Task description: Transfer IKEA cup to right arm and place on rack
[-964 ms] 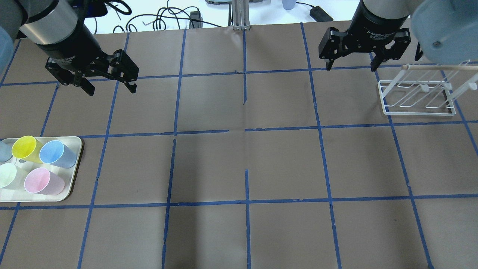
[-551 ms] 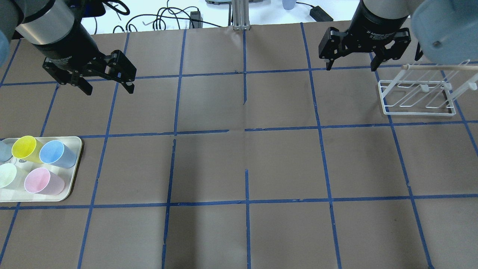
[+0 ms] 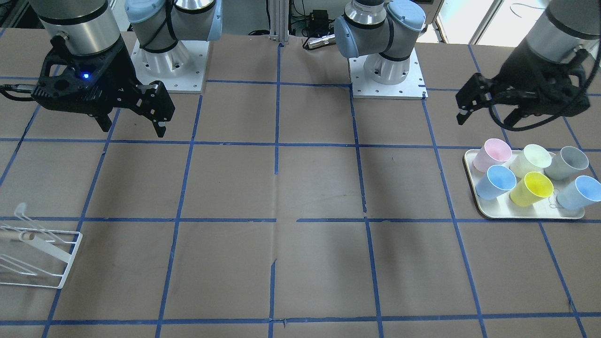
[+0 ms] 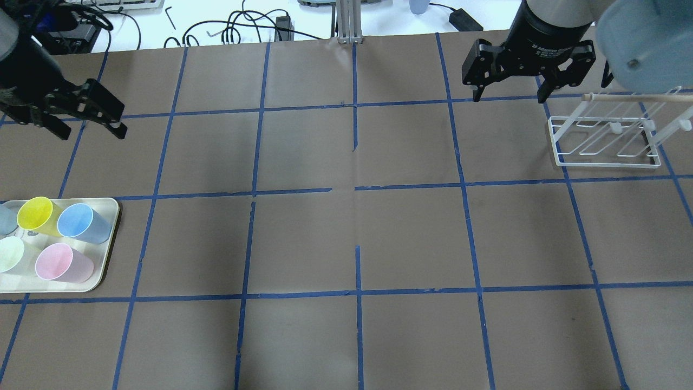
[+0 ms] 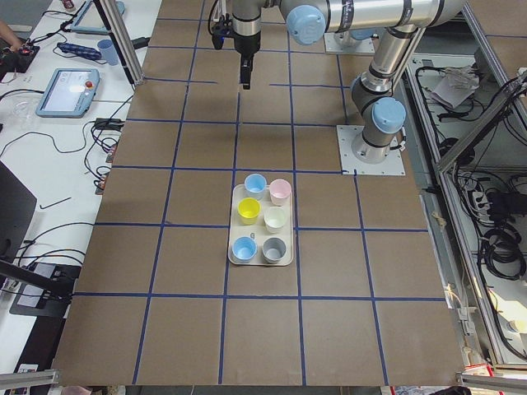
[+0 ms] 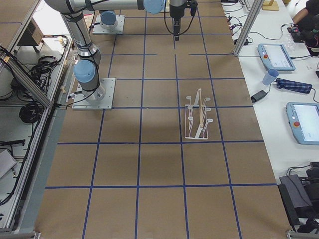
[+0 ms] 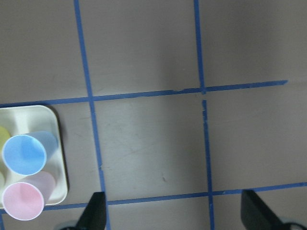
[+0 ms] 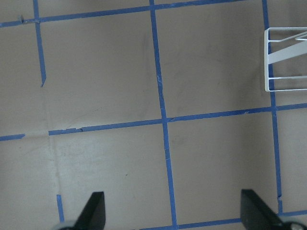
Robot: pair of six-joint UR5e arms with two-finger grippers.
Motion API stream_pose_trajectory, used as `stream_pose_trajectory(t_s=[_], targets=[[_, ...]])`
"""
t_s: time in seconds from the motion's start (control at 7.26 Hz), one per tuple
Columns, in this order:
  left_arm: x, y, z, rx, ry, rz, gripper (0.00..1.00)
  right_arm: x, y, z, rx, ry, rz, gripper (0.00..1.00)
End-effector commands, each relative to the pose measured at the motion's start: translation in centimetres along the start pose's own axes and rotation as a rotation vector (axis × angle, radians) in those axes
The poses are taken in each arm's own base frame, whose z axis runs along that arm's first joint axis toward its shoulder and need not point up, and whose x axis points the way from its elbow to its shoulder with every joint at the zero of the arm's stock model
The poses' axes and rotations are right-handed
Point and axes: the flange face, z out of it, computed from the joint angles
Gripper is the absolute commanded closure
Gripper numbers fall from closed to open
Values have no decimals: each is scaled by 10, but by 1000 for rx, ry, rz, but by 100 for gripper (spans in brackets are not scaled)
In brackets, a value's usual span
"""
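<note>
The IKEA cup (image 3: 569,162), a small pale grey plastic tumbler that tapers toward its base and has no handle, stands upright at the back right corner of the tray (image 3: 530,217) in the front-facing view, over at the right edge of that frame. The tray is a smooth cream rectangle with rounded corners and a low lip. Five more tumblers of the same shape share it: a pink cup (image 3: 492,154) and a cream-green cup (image 3: 530,159) in the grey one's row, then a light blue cup (image 3: 496,181), a yellow cup (image 3: 532,188) and a second blue cup (image 3: 578,192) in the front row. They sit close together, and all look matte and slightly translucent.

Above and just behind the tray, upper right in that view, hangs the left gripper (image 3: 486,117), black and angular, with a braided black cable (image 3: 530,127) looped under it. Its fingers are spread wide with nothing between them.

The right gripper (image 3: 133,126) hangs at the upper left, a blue light glowing on its body, its fingers likewise parted and empty.

The rack (image 4: 606,163) sits at the upper right of the overhead view, thin white wire with slanted prongs and a pale wooden dowel (image 4: 639,97) across the top. It is well apart from the tray.

The table (image 4: 411,238) is covered in dull brown paper marked into squares with blue tape.
</note>
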Motion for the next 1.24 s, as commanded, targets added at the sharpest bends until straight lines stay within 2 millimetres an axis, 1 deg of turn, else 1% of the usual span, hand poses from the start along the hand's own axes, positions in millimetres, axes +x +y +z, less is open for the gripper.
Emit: stream_pose_trajectory(t_s=[0.0, 0.14, 0.28, 0.41, 0.55, 0.69, 0.83, 0.96, 1.1], targets=[[-138, 36, 8, -11, 18, -8, 0, 0, 0, 1, -2, 0, 0, 0], [-184, 52, 14, -17, 25, -11, 0, 0, 0, 1, -4, 0, 0, 0], [-209, 59, 20, -19, 24, -16, 0, 0, 0, 1, -4, 0, 0, 0], [-240, 63, 32, -1, 5, -6, 0, 0, 0, 1, -4, 0, 1, 0], [-289, 76, 53, 3, 7, 14, 0, 0, 0, 1, -4, 0, 1, 0], [-331, 83, 75, 17, -10, 8, 0, 0, 0, 1, -4, 0, 1, 0], [-359, 85, 94, 9, -2, 2, 0, 0, 1, 2, -5, 1, 1, 0], [-391, 98, 121, -2, 22, -6, 0, 0, 1, 1, -4, 0, 1, 0], [-418, 95, 147, 19, -20, 19, 0, 0, 1, 1, -4, 0, 1, 0]])
